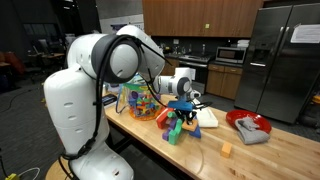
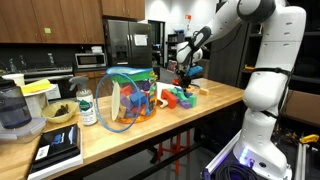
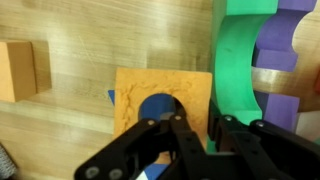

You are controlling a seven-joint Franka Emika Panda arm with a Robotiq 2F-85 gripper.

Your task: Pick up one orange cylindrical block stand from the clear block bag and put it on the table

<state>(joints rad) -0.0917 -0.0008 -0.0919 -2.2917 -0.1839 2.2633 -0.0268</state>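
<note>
The orange cylindrical block stand [image 3: 135, 90] is a bright-orange square piece with a round hole, seen from above in the wrist view; blue shows through the hole. My gripper [image 3: 205, 125] sits right over it, one finger in the hole and the other at its right edge, shut on its wall. In both exterior views the gripper [image 1: 181, 108] [image 2: 184, 82] hangs low over the loose block pile on the table [image 1: 260, 155] [image 2: 150, 135]. The clear block bag [image 1: 138, 100] [image 2: 128, 98] stands apart from the gripper.
A green arch [image 3: 235, 60] and a purple arch [image 3: 285, 40] lie right beside the orange piece. A tan cube [image 3: 15, 70] [image 1: 227, 150] lies apart. A red dish [image 1: 250, 125] sits at the far end. A jar [image 2: 87, 108] and a book [image 2: 60, 148] stand near the bag.
</note>
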